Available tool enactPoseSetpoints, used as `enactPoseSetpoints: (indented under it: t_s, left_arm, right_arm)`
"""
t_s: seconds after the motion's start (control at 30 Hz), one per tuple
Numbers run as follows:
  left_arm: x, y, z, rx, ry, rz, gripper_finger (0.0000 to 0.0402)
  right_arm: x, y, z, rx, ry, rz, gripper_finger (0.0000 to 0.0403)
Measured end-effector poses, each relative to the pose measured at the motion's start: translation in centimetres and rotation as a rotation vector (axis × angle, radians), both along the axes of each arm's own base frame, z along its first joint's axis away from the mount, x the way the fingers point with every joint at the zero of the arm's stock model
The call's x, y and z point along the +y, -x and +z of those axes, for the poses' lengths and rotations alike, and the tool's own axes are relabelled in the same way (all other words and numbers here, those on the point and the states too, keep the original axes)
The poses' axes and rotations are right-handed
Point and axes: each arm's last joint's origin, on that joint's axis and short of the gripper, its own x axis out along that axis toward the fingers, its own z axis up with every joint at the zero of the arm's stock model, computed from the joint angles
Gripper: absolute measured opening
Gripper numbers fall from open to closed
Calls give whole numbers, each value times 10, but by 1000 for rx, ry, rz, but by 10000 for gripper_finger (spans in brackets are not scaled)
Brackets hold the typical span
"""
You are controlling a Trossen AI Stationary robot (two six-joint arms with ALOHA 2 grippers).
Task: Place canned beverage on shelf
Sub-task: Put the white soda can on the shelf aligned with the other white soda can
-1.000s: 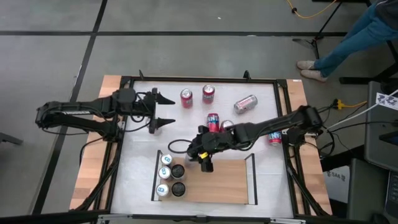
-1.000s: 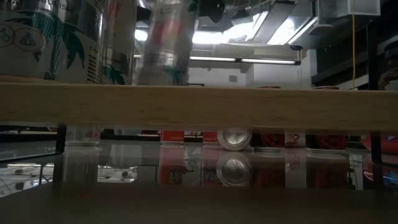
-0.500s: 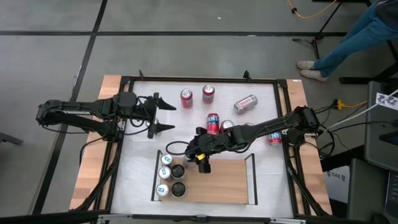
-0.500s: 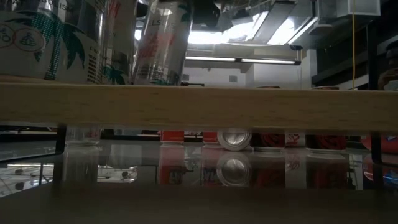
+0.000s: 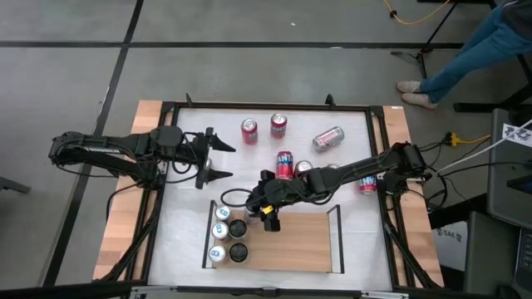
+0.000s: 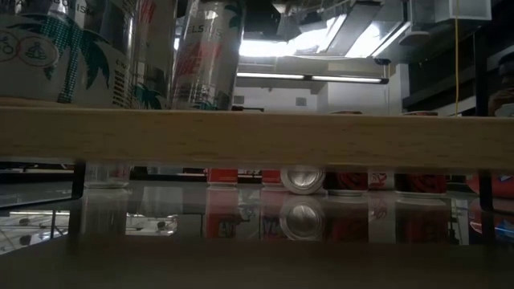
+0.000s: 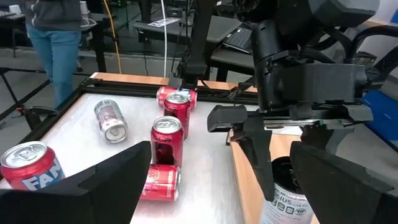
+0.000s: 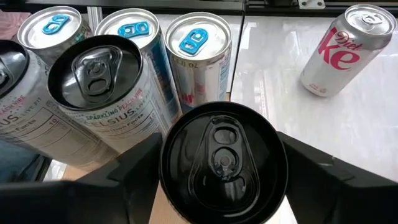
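Note:
The shelf [image 5: 299,245], a light-wood panel with black rails, lies near the table's front edge, and several cans [image 5: 226,237] stand at its left end. A black-topped canned beverage [image 8: 224,165] stands upright on the shelf beside them, also seen in the low view [image 6: 205,56]. My right gripper [image 5: 265,214] hangs over it, open, one finger on each side of its top. My left gripper [image 5: 223,160] waits open above the table's left half, and its wrist view [image 7: 217,199] looks at the right gripper. My right gripper's fingers [image 8: 134,165] stand close beside the can's upper wall [image 8: 171,186], slanting down from the table's right. I cannot tell whether they touch it. The can rests upright with its base on the shelf.
Loose cans stand or lie on the white tabletop beyond the shelf: red ones [image 5: 249,130] [image 5: 278,125] [image 5: 284,164], a silver one on its side [image 5: 328,139], another near the right arm [image 5: 366,184]. The shelf's right part is bare wood. A person's legs [image 5: 474,50] show at the far right.
In the low view the can under my right gripper leaned to one side half a second ago and now stands upright on the shelf. My left gripper has swung a little toward the table's near edge.

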Motion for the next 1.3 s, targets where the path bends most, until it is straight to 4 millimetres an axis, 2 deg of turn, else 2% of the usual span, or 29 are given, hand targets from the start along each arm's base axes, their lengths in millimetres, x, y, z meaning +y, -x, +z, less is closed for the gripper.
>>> enactPoseSetpoints:
  t_s: [1.3]
  left_arm:
    - [0,0,0,0,0,1,377]
  right_arm:
    - [1,-2,3,-41,-15,3,287]
